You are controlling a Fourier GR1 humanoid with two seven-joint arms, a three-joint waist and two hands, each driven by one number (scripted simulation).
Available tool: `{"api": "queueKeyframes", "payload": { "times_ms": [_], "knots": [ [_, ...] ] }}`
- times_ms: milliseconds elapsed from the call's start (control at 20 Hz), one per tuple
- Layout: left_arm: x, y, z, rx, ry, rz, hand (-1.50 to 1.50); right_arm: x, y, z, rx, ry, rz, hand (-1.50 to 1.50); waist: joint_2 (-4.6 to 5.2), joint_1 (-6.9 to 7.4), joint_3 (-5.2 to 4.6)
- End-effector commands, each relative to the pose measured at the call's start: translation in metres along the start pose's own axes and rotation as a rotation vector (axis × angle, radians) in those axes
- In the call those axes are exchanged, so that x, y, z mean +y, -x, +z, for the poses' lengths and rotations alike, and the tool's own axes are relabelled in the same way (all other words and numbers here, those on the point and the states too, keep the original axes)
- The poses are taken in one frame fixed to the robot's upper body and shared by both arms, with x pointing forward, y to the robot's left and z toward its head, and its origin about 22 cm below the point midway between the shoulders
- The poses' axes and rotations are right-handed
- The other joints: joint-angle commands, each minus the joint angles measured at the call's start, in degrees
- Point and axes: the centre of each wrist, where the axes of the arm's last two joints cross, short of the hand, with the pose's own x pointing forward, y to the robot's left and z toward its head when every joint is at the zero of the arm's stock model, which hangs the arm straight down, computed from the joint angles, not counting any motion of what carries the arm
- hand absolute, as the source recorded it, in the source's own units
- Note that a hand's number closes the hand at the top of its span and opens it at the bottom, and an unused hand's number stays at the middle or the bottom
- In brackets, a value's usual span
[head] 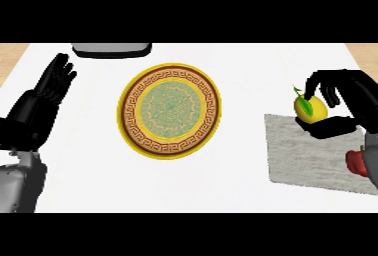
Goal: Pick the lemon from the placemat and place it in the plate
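Where the white counter (221, 185) fills the head view, a round plate (169, 110) with a yellow rim, a brown key-pattern band and a green centre lies left of the middle. A grey placemat (310, 160) lies at the right, well apart from the plate. At the mat's far edge, the right hand (343, 102) curls round the lemon (310, 108): dark fingers arch over the top and far side of the fruit, and the thumb runs beneath it. The lemon is yellow, with a small green leaf at its upper end, and it sits over the mat's far edge; whether it touches the mat cannot be told. A red object (356, 162) shows partly at the right edge, on the mat near the forearm; its kind cannot be told. The left hand (46, 92) rests at the left edge, fingers straight, close together and pointing away from the robot, holding nothing, with its grey forearm (18, 185) below it. A grey, rounded object (111, 49) shows partly at the counter's far edge, beyond the plate.
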Motion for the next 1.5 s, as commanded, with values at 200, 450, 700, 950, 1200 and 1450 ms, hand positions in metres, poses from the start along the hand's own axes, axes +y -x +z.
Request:
{"api": "queueKeyframes", "payload": {
  "times_ms": [200,450,700,950,1200,1450],
  "knots": [
    [-0.005,0.011,-0.007,0.002,0.002,-0.003,0.00,0.010,-0.096,-0.033,-0.108,-0.028,-0.091,1.50,0.41,0.80,0.02],
    [0.005,-0.012,-0.004,-0.025,0.010,-0.006,0.00,0.034,-0.144,-0.064,-0.121,-0.058,-0.119,1.50,0.41,1.48,0.03],
    [-0.008,0.003,-0.002,-0.016,0.013,0.000,0.00,0.058,-0.177,-0.099,-0.099,-0.091,-0.182,1.50,0.52,1.56,0.02],
    [-0.017,-0.009,-0.017,-0.008,0.037,0.003,0.00,0.111,-0.198,-0.113,-0.058,-0.105,-0.163,1.50,0.73,2.08,0.02],
    [-0.022,0.002,-0.012,-0.022,0.014,0.001,0.00,0.135,-0.177,-0.136,-0.034,-0.131,-0.089,1.50,0.81,1.84,0.02],
    [-0.020,-0.005,-0.005,-0.044,0.069,-0.001,0.00,0.152,-0.187,-0.155,0.003,-0.148,-0.005,1.50,1.26,4.77,-0.01]
  ]
}}
